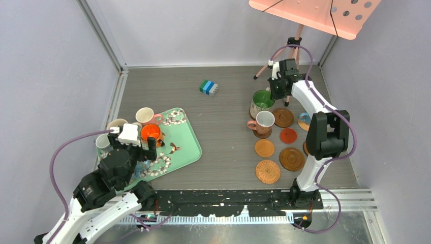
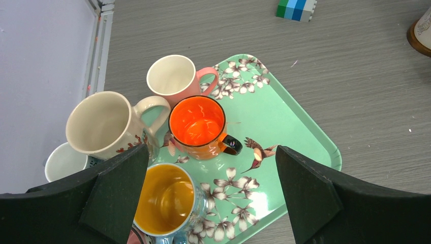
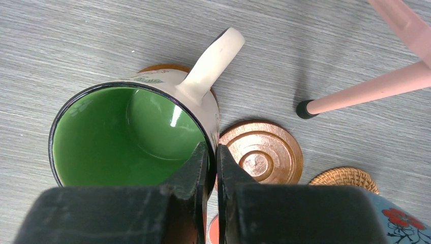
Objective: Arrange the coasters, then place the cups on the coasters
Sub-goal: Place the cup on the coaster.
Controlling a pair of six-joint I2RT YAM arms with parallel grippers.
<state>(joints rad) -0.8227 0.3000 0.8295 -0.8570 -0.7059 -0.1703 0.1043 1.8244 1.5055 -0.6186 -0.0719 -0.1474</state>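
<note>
**Clerk:** Right gripper point(image 3: 212, 152) — black two-finger tool, jaws pinched onto the rim wall of the tall cream ceramic mug with the glossy green inside point(image 3: 133, 133), one finger inside the lip, one outside. Left gripper point(image 2: 213, 173) — jaws spread wide, holding nothing, hanging over the mint-green floral tray point(image 2: 300, 122).

**Checker:** Where does the green mug stand?

**Clerk:** Upright at the far end of the coaster group; a brown disc edge shows under it, so it looks seated on a coaster. Just beside it lies a dark brown wooden coaster with turned concentric rings point(image 3: 260, 151), bare. A woven wicker coaster point(image 1: 268, 171) lies nearest the arms.

**Checker:** Handling notes?

**Clerk:** Judged only: glazed ceramic — rigid, fairly heavy, slick, chips if knocked. A rim pinch is thin purchase on a tall mug; it may swing. Keep it vertical and set it down gently. The looped handle point(image 3: 213, 58) is the other hold.

**Checker:** Stock on the tray?

**Clerk:** Orange-inside mug with a dark handle point(image 2: 197, 126), pink mug with a cream inside point(image 2: 173, 77), large cream mug point(image 2: 104, 124), yellow-inside mug point(image 2: 167, 201), all crowded together, with a white cup point(image 2: 63, 161) at the tray's left end. Little finger room; the rim side facing open tray suits best.
</note>
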